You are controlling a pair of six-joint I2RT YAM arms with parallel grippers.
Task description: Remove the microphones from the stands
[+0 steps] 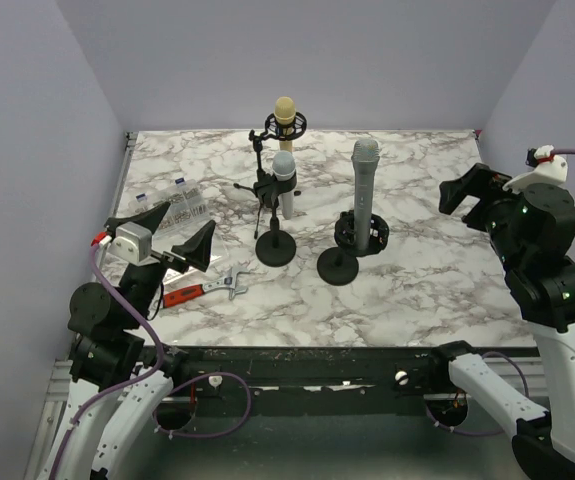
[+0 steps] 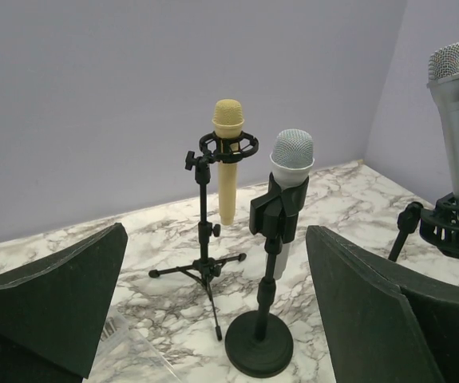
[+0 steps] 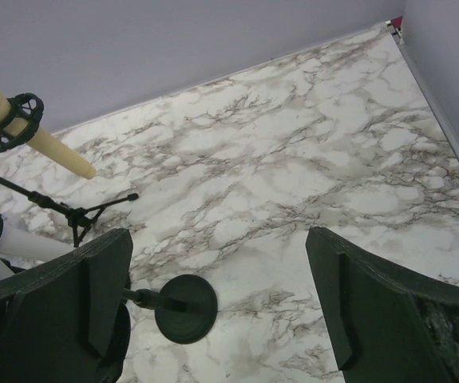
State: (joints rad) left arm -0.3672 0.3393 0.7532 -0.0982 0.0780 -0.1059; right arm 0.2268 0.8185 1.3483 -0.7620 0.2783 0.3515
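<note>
Three microphones stand on the marble table [image 1: 417, 270]. A cream microphone [image 1: 285, 113] sits in a ring mount on a tripod stand at the back. A white microphone with a grey head [image 1: 284, 181] sits in a clip on a round-base stand [image 1: 275, 247]. A silver microphone [image 1: 365, 188] stands in a ring mount on another round base [image 1: 337, 266]. My left gripper [image 1: 167, 231] is open and empty, left of the stands, facing the white microphone [image 2: 291, 162]. My right gripper [image 1: 464, 198] is open and empty, raised to the right of the silver microphone.
A clear plastic box [image 1: 179, 204] lies at the table's left edge. A red-handled wrench [image 1: 205, 289] lies near the front left. Walls close the table at the back and sides. The right wrist view shows bare marble [image 3: 293, 159] beyond a round base [image 3: 185, 307].
</note>
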